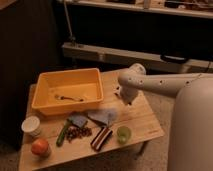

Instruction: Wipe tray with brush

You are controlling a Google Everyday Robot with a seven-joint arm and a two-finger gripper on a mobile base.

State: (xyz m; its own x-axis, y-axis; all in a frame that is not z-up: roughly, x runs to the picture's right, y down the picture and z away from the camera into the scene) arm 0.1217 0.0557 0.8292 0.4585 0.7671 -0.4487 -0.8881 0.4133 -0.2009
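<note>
Gripper (122, 98) closed, hanging over the table (142, 117) just right of the tray (70, 107), perhaps pinching the pale brush (118, 93) ready for wiping; tray sits far-left, dark utensil (69, 98) inside.

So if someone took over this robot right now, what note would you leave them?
Claw: shut, low over the wooden table, just right of the tray.
Tray: back left of the table, a thin dark utensil lying inside.
Brush: not clearly visible; cannot tell whether the claw holds it.
Done: nothing that shows.
Left: bring the brush into the tray and wipe.
</note>
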